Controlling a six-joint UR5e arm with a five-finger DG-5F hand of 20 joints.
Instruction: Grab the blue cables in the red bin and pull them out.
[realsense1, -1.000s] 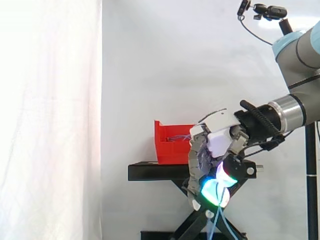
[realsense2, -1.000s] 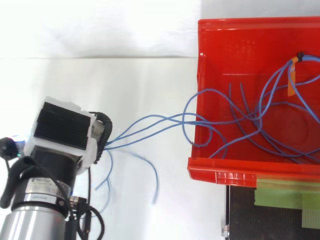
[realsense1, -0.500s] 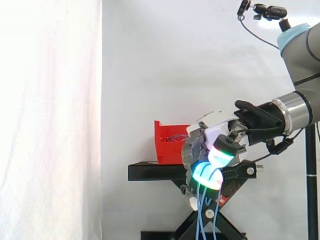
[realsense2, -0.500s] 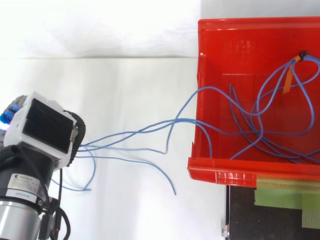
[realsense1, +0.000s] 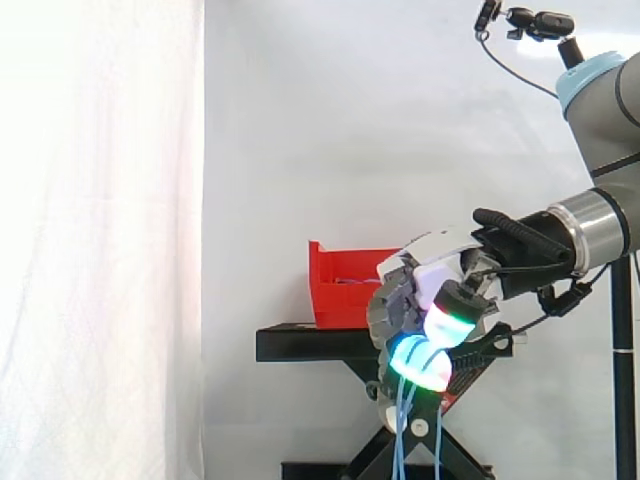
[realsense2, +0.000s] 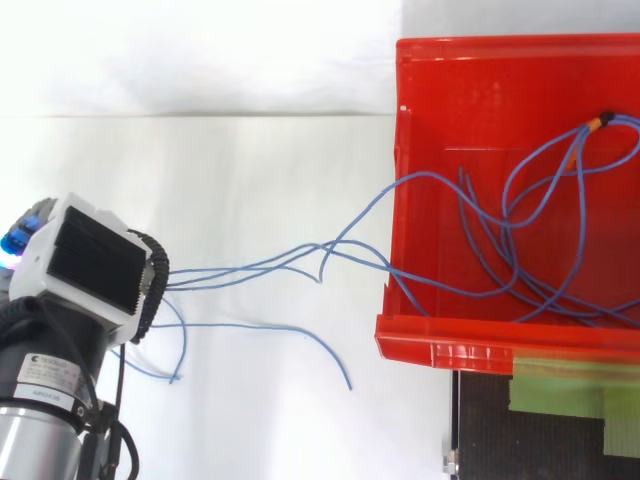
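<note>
Side view: shows bin (realsense1: 335, 295) on black stand (realsense1: 300, 345) before white curtain (realsense1: 100, 240). Shows hand (realsense1: 430, 310) at the bin's right end, fingers curled tight round blue cables (realsense1: 402, 445), strands hanging below the glowing pads.

Top view: shows cables (realsense2: 280, 265) stretched from hand (realsense2: 90, 265) across white ground (realsense2: 260, 160) and over the bin (realsense2: 420, 330) rim, remaining loops lying inside. Shows green tape (realsense2: 570, 385) on stand (realsense2: 480, 430).

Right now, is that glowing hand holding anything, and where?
Yes: the hand, fingers curled, clutches the thin blue cables near their loose ends, which dangle below; the rest trail into the red plastic bin.
</note>
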